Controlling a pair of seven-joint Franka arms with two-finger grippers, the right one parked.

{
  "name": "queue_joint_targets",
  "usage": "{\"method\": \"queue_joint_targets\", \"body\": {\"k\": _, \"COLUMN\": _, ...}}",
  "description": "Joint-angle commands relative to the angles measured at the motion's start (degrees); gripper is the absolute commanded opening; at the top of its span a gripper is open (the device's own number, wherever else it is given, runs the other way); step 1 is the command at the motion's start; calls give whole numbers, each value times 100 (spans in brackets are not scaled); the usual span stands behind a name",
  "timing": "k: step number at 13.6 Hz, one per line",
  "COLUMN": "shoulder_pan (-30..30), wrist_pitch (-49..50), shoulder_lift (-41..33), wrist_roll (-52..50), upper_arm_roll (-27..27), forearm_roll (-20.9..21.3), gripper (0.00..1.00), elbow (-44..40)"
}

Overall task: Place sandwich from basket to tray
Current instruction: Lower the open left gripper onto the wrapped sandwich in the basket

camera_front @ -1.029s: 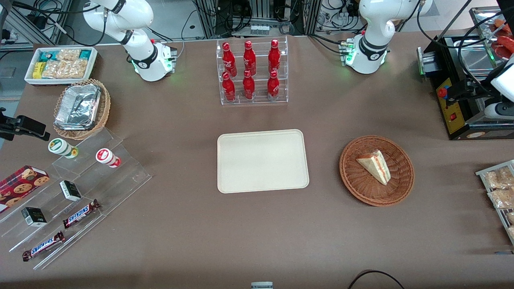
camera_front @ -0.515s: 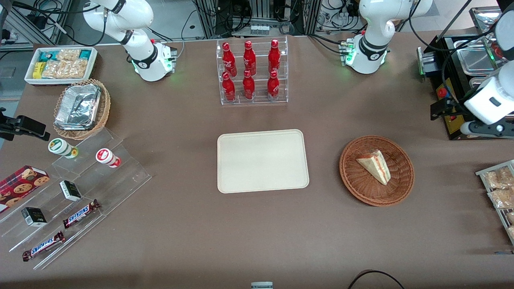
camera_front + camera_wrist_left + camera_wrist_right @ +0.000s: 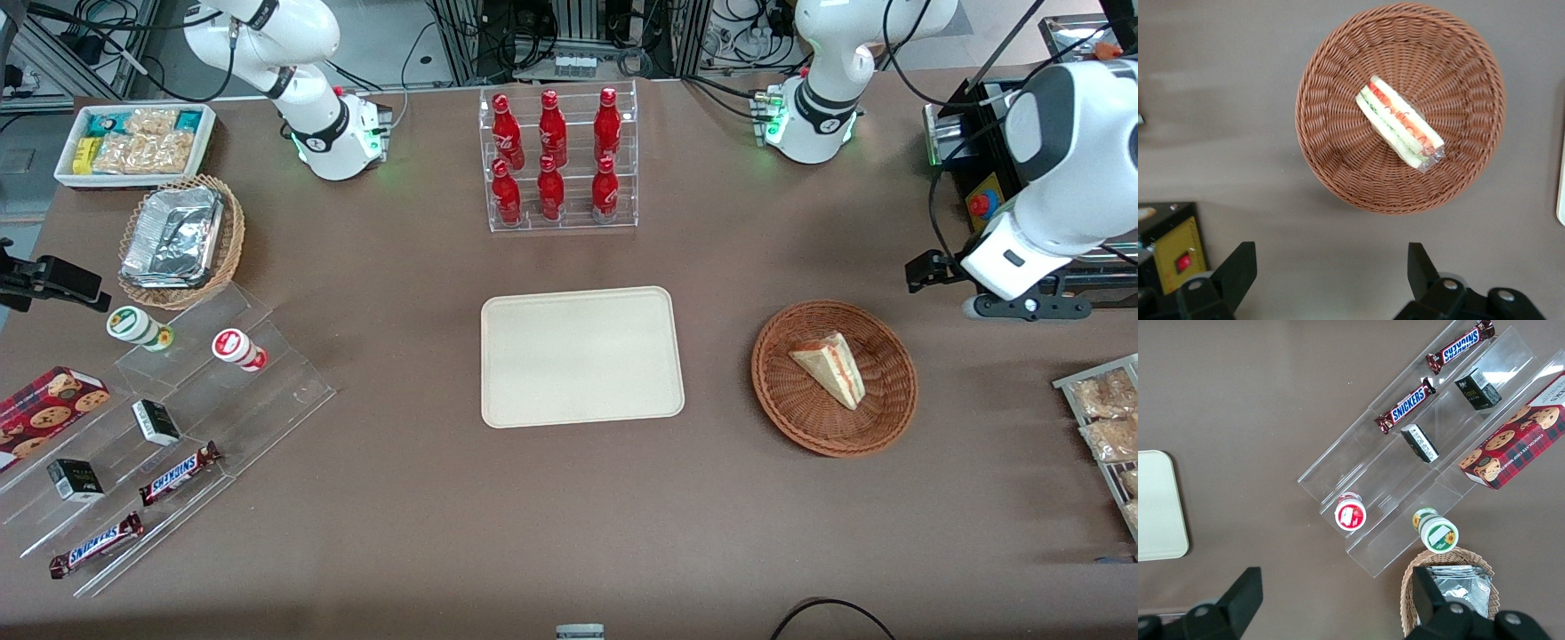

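The sandwich (image 3: 831, 366), a pale wedge with red and green filling, lies in the reddish-brown wicker basket (image 3: 773, 391). The cream tray (image 3: 582, 356) lies flat and bare beside the basket, toward the parked arm's end. My left gripper (image 3: 1022, 307) hangs high above the table beside the basket, toward the working arm's end and a little farther from the front camera. In the left wrist view the gripper (image 3: 1330, 270) is open wide and holds nothing. The sandwich (image 3: 1399, 121) and basket (image 3: 1331, 167) show whole there, apart from the fingers (image 3: 1238, 267).
A black machine with a yellow panel (image 3: 982, 209) stands under the working arm. A rack of snack packets (image 3: 1107, 427) sits at the table's edge near the basket. A clear rack of red bottles (image 3: 558, 160) stands farther from the camera than the tray.
My left arm has swung from over the black machine toward the basket and come further into view. The sandwich, basket and tray have not moved.
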State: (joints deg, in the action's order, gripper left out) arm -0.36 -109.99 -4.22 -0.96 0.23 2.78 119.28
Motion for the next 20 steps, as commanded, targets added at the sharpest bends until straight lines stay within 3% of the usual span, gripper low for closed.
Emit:
{"method": "queue_joint_targets", "body": {"k": 1, "shoulder_pan": 1, "wrist_pitch": -312, "shoulder_lift": -107, "wrist_roll": -979, "upper_arm_roll": -5, "forearm_roll": 12, "gripper": 100, "elbow": 236}}
{"method": "queue_joint_targets", "body": {"k": 5, "shoulder_pan": -43, "wrist_pitch": -550, "shoulder_lift": 79, "wrist_roll": -3247, "upper_arm_roll": -32, "forearm_roll": -50, "gripper": 100, "elbow": 201}}
{"method": "queue_joint_targets", "body": {"k": 8, "shoulder_pan": -104, "wrist_pitch": -489, "shoulder_lift": 18, "wrist_roll": -4032, "upper_arm_roll": -102, "forearm_roll": -285, "gripper": 100, "elbow": 201}}
{"method": "queue_joint_targets", "body": {"k": 15, "shoulder_pan": -474, "wrist_pitch": -383, "shoulder_lift": 289, "wrist_roll": -4606, "upper_arm_roll": -199, "forearm_roll": -314, "gripper": 100, "elbow": 333}}
{"method": "queue_joint_targets", "body": {"k": 20, "shoulder_pan": -483, "wrist_pitch": -1146, "shoulder_lift": 675, "wrist_roll": -4895, "upper_arm_roll": -199, "forearm_roll": -314, "gripper": 100, "elbow": 685}}
